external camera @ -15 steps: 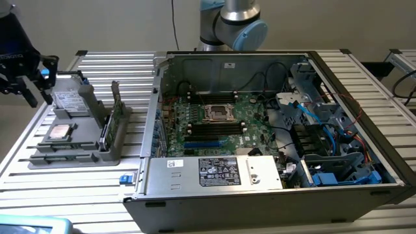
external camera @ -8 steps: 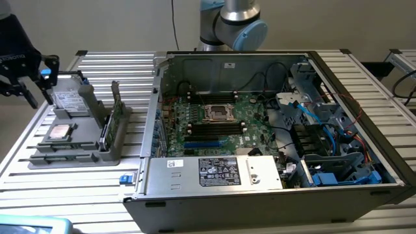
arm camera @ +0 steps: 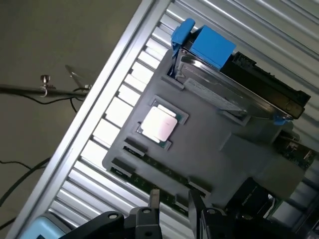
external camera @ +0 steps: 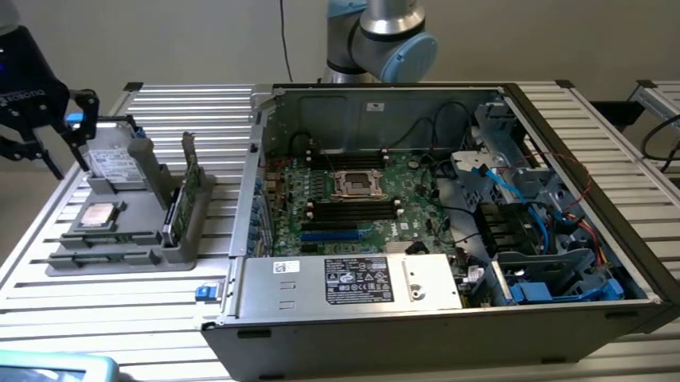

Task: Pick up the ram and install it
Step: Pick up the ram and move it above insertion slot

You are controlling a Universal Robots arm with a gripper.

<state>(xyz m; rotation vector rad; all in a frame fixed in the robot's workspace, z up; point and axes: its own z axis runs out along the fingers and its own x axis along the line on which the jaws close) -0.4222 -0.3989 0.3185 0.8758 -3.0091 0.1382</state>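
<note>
On the ribbed aluminium table stands an open grey metal computer case; beside it a grey plastic tray holds the ram, a long thin green circuit-board stick in the slot along the tray's edge, just beside the square silver processor chip. The black tool hangs above the stick, jaws apart and empty. I judge the stick light and stiff but fragile, best taken gently across its thin faces near mid-length.
</note>
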